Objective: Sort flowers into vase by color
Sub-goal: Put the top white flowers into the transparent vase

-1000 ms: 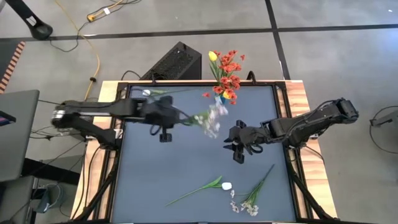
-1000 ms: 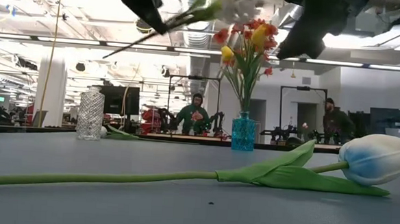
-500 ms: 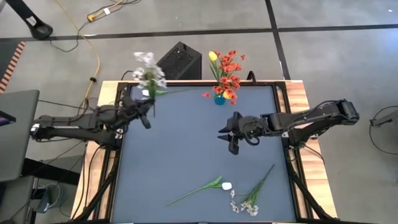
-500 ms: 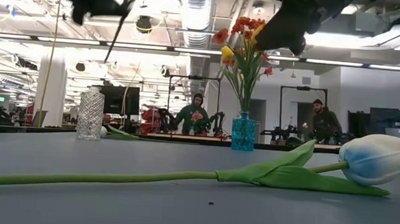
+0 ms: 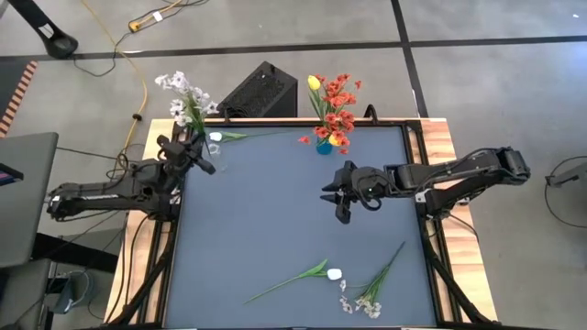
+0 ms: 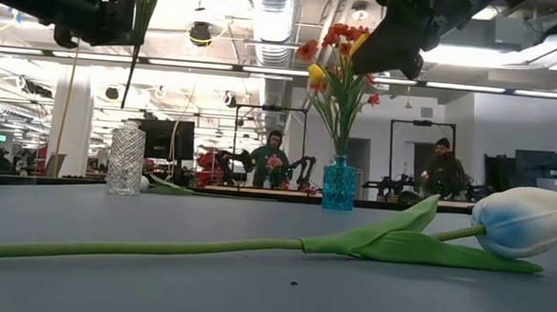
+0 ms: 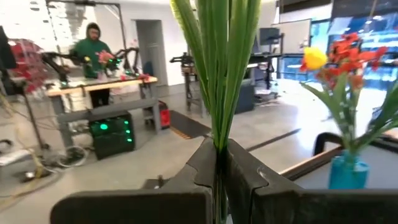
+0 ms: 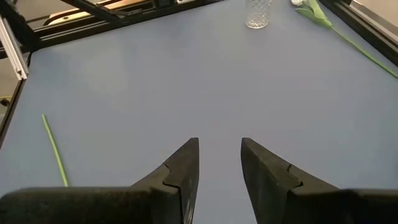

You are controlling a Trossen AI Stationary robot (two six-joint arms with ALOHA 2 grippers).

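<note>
My left gripper is over the table's far-left corner, shut on a sprig of tiny whitish blossoms with green stems. In the low view the stems' lower end hangs above a clear glass vase. A blue vase at the far edge holds red and yellow flowers. A white-budded flower and another whitish sprig lie flat near the near edge. A third flower with a white bud lies at the far edge. My right gripper hovers open above the table's middle. My left gripper pinches the sprig's bundle of green stems between its two fingers, which lie across the stems. The arm reaches in roughly level from the table's left. The sprig stands nearly upright and lifted clear, blossoms above the fingers and the stem end hanging below.
Bare blue tabletop spreads between the two vases and the flowers at the near edge. A black box sits beyond the far edge. People stand at benches in the room behind. A loose green stem shows in the right wrist view.
My left gripper has carried the whitish sprig from above the table's middle to the far-left corner. The sprig has swung from slanting, with its blossoms toward the right, to nearly upright. My right gripper has drifted slightly toward the far-left and stayed open.
</note>
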